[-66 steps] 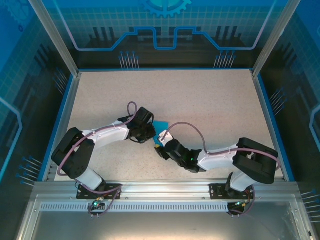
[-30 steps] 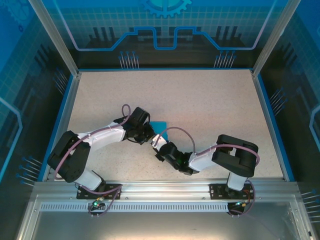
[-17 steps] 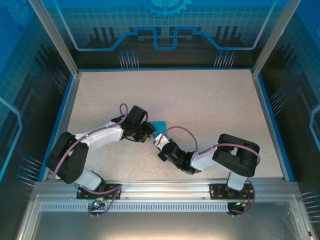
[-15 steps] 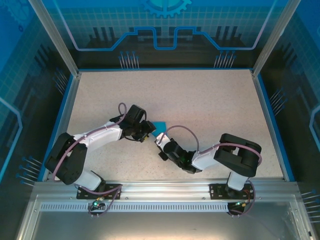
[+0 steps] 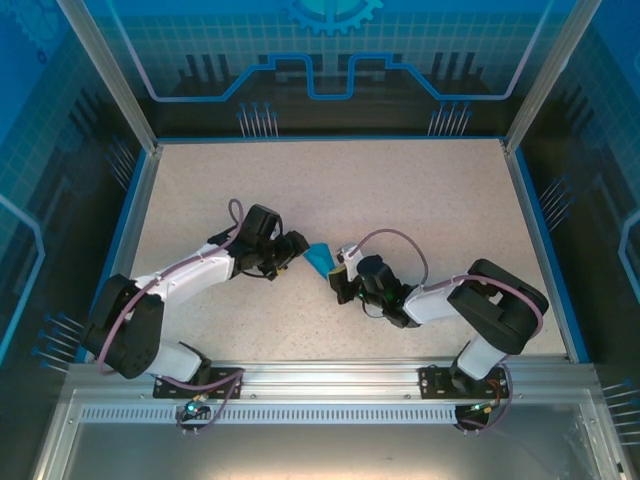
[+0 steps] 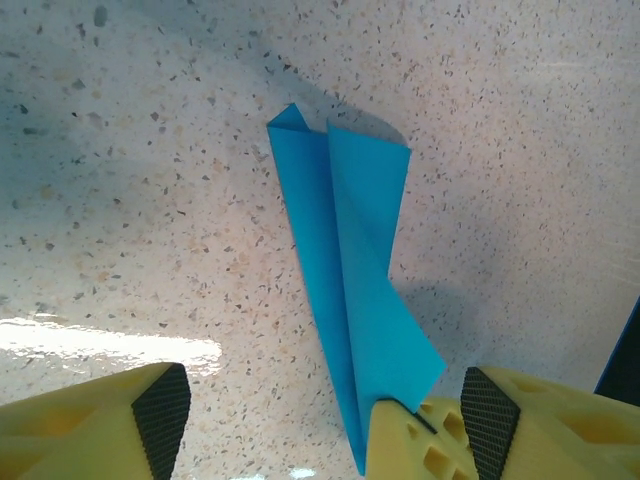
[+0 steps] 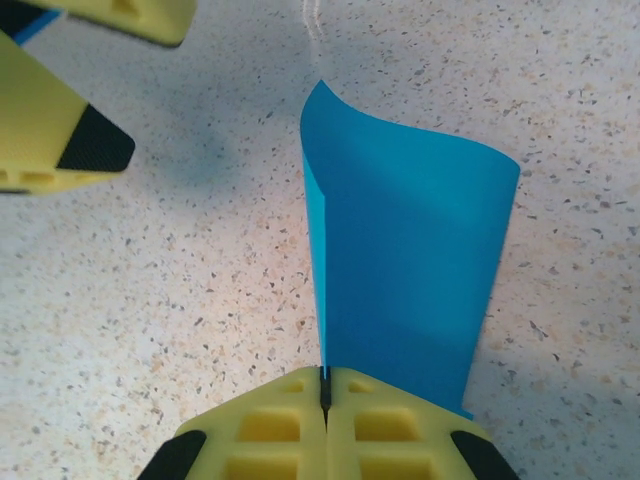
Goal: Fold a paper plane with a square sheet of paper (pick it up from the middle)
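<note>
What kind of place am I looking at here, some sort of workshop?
Likely a robotics lab test cell or demo booth: a speckled beige table walled by blue circuit-patterned panels on aluminium posts, with two white-and-black robot arms bolted at its near edge, handling a folded teal-blue paper.

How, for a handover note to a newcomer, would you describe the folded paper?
On the speckled table, look to the middle, where the two arms' tips nearly meet. There the right gripper's shut yellow fingers pinch one end of the folded blue paper: a thin, creased, pointed sheet, unlike the bulky white-and-black arms.
</note>
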`<state>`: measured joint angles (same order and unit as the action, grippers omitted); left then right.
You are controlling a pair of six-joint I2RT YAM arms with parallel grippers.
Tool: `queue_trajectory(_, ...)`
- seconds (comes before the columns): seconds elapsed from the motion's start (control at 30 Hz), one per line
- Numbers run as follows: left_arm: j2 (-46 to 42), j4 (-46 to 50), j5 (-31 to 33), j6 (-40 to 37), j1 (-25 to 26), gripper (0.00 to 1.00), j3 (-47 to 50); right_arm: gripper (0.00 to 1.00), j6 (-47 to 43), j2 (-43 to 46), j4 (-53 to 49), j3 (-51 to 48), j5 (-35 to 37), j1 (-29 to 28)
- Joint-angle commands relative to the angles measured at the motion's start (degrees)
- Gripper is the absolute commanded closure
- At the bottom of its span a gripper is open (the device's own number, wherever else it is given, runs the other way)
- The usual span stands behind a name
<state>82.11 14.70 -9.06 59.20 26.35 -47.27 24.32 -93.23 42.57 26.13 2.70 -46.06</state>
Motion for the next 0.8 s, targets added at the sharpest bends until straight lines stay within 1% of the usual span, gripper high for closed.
queue_trajectory(0.0, -1.6, -3.1, -1.7, -2.7, -0.3, 0.25, 2.1, 1.00, 6.8, -1.1, 4.2, -0.8, -9.4, 3.1)
queue_trajectory(0.2, -2.1, -7.7, -2.9, -5.2, -0.3, 0.25, 4.7, 1.00, 13.6, -3.4, 6.2, 0.3, -17.1, 6.9)
queue_trajectory(0.3, -1.6, -9.5, -3.5, -5.9, -0.3, 0.28, 5.8, 1.00, 17.4, -4.9, 6.3, 1.0, -19.3, 8.2)
queue_trajectory(0.5, -0.3, -12.9, -5.3, -6.8, 0.0, 0.35, 7.1, 1.00, 23.9, -7.3, 8.0, 0.8, -20.9, 10.5)
queue_trajectory(0.77, 1.3, -13.8, -6.1, -8.4, 0.8, 0.39, 6.5, 1.00, 31.5, -10.3, 9.1, 0.5, -21.2, 13.4)
